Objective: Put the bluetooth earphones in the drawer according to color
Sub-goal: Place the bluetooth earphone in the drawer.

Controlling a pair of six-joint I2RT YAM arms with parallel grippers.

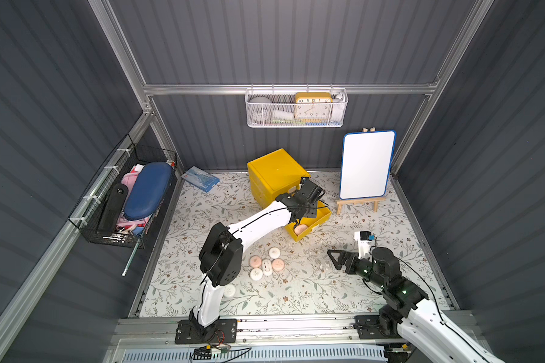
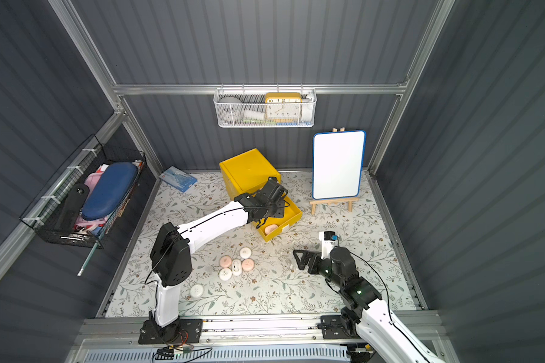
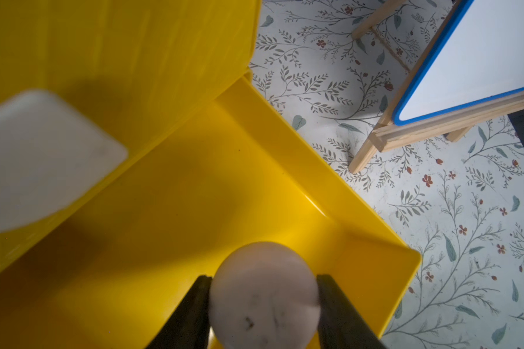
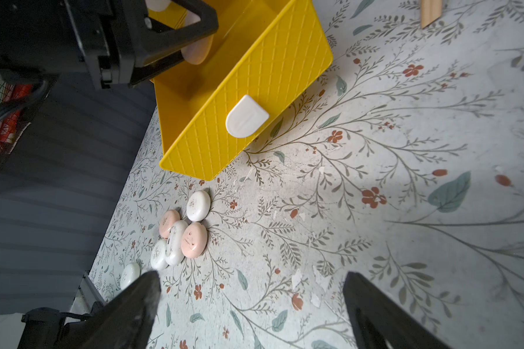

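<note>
Floral mat (image 1: 328,292). Near left: lone white case (image 2: 196,290). Right gripper (image 4: 251,282) hovers near right, jaws wide, empty. Centre: five earphone cases (image 1: 266,265) clustered (pink, white). Farther: left gripper (image 3: 263,290) clamps a pink case (image 3: 263,305) in the pulled-out drawer (image 1: 323,217) of the yellow cabinet (image 1: 274,169). Behind: grey ribbed walls (image 1: 265,47).

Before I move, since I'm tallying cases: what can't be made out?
Left pincer, left wrist view: whether it clamps or merely flanks the pink case.
Yellow cabinet, in both top views: shut drawers' contents, inside its walls.
Open drawer's rear, same views: under that pincer.
Loose cases, right wrist view: prints too small.
</note>
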